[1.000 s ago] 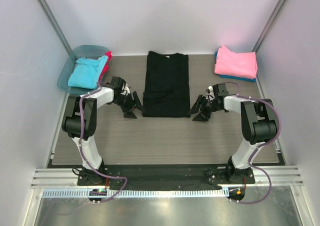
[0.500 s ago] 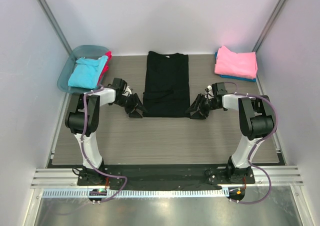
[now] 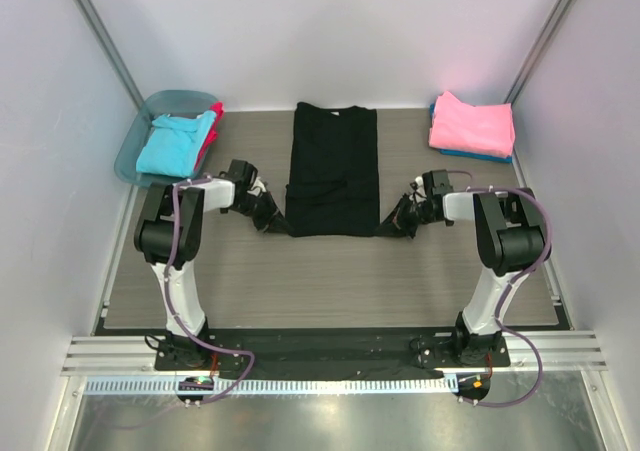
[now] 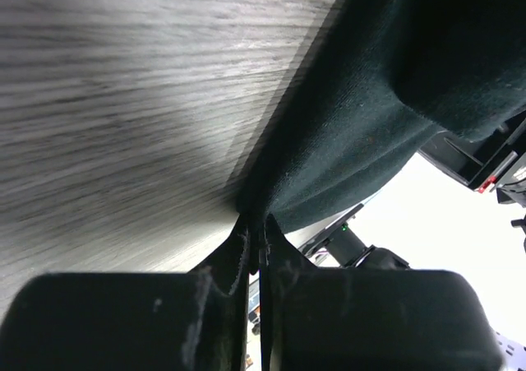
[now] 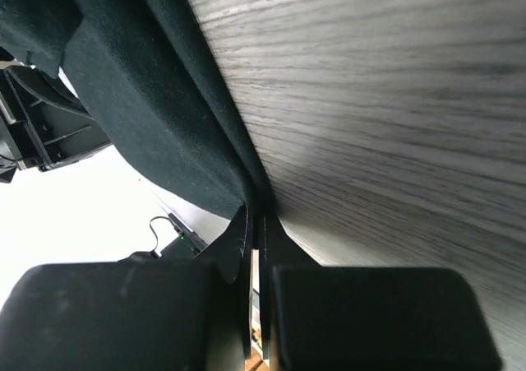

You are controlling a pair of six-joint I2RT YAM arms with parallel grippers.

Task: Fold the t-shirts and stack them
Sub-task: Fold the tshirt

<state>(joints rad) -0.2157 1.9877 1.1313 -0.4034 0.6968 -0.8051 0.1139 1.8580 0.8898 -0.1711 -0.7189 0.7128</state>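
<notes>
Grey wood-grain desk (image 3: 330, 281), white walls on three sides, metal rail along the bottom of the frame.

Black t-shirt (image 3: 332, 166) lies flat at the centre of the top view. It is narrowed to a long rectangle, collar toward the top of the frame, hem toward the bottom. Plain matte knit, no mark visible on the upward face, a few low creases near the hem.

Left gripper (image 3: 272, 221) sits at the shirt's lower-left corner, right gripper (image 3: 396, 223) at the lower-right corner. Both are closed on the black t-shirt: each wrist view shows the fingers pressed together with the dark cloth edge running into the pinch, low against the desk.

Handling, my reading: light and limp, nothing stiff in it, not fragile.
- It should drape and sag between the two holds.
- Layers may slip apart if only the top one is caught. Cannot tell from the wrist views how many layers are pinched.
- The hem corners look like the sensible holds for carrying the hem up toward the collar.
- Cloth on this wood grain should slide with little drag.

Elsewhere:
- Upper right: pink t-shirt (image 3: 472, 123), folded, on top of a blue t-shirt (image 3: 478, 155).
- Upper left: turquoise t-shirt (image 3: 172, 143) and red t-shirt (image 3: 212, 129), bunched in the teal tub (image 3: 150, 106).
</notes>
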